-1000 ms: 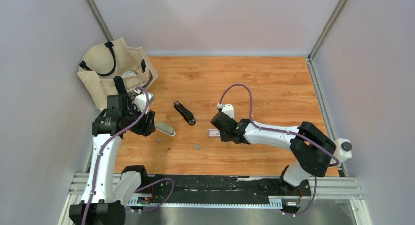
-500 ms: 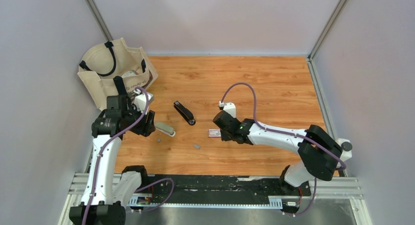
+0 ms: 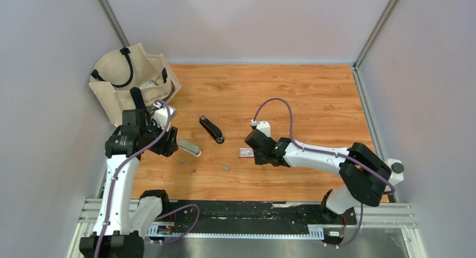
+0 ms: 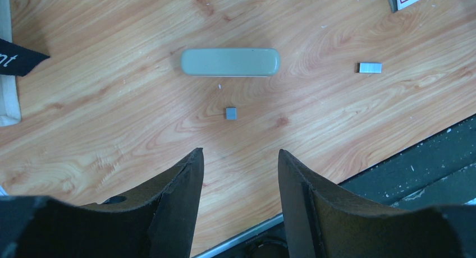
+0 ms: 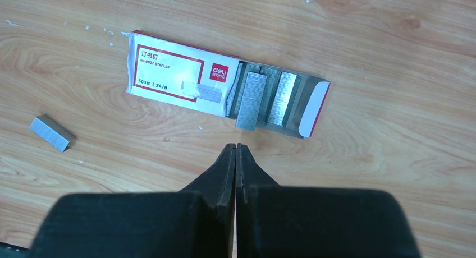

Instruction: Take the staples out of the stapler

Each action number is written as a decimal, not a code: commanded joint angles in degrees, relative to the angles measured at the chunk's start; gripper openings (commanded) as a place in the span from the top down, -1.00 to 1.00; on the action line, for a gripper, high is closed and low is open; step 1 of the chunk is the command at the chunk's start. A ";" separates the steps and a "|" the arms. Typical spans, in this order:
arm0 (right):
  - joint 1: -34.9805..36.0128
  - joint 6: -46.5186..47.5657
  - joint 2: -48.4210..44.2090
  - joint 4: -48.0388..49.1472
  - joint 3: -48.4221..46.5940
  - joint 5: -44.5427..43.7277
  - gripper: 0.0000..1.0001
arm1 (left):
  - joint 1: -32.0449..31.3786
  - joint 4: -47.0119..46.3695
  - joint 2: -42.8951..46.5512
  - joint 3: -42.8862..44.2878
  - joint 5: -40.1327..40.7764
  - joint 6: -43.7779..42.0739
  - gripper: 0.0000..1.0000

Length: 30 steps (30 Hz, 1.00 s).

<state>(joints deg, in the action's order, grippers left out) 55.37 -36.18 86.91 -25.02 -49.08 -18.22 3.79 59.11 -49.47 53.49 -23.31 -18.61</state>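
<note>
Staples (image 4: 231,113) lie loose on the table (image 4: 112,101) near the left gripper (image 4: 238,154), spread wide, while the right gripper (image 5: 236,147) is squeezed closed, holding nothing.

staple box (image 5: 174,75) – "deli", "STAPLES", "500 | 24/8"

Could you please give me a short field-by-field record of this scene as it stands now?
stapler: small black desk stapler, lying on the wooden table, apart from both grippers
loose staples: one short grey metal strip near the pale grey-beige oblong object, a second strip farther off
staple box: flat red-and-white box, open, staples inside
left gripper: open, empty
right gripper: shut, empty, beside the box
</note>
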 commanded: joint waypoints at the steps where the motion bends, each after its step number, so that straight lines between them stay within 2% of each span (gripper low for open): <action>1: 0.26 -0.11 0.45 0.49 0.13 0.46 0.99 | 0.34 -0.31 0.52 -0.41 -0.95 -0.90 -0.20; 30: -1.76 2.78 4.32 1.55 -3.21 0.03 1.00 | 0.25 -0.23 0.43 -0.41 -0.86 -0.99 -0.20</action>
<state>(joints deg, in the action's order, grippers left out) 54.15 -34.39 90.85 -24.95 -50.19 -17.82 3.79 59.11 -49.47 53.49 -23.31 -18.61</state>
